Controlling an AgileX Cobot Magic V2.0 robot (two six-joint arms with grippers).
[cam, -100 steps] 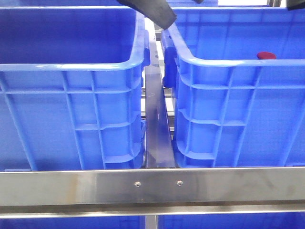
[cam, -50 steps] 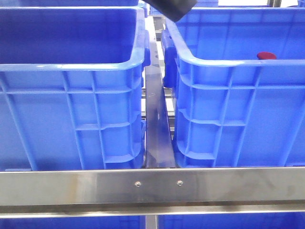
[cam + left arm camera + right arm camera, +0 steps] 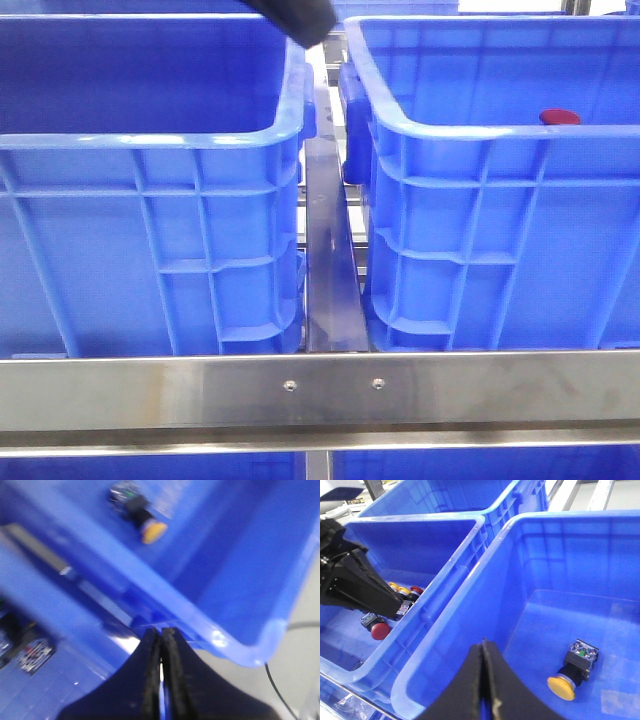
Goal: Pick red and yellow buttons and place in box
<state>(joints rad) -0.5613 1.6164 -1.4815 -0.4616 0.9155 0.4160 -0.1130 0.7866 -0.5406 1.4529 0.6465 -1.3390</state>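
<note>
Two blue crates are sitting side by side on a steel frame (image 3: 320, 390), a narrow metal rail running between them.

Left gripper (image 3: 161, 640): jaws are pressing together, nothing between them. It is hovering over the rim where the two crates meet; in the front view only its dark tip (image 3: 298, 15) is showing at the top edge, above the left crate's right wall.

Right gripper (image 3: 483, 655): jaws are likewise clenched and holding nothing, hanging above the near rim of the box (image 3: 470, 610).

Yellow button (image 3: 561, 687): it is lying on the floor of the box, domed cap attached to a small black switch body (image 3: 580, 657). It is also showing, blurred, in the left wrist view (image 3: 152, 531).

Red button (image 3: 379, 631): it is lying on the floor of the neighbouring crate (image 3: 435, 522), beside a small cluster of other buttons (image 3: 405, 590), yellow and red, partly hidden by the left arm. In the front view a red cap (image 3: 559, 117) is peeking over the right crate's near rim (image 3: 480, 128).
</note>
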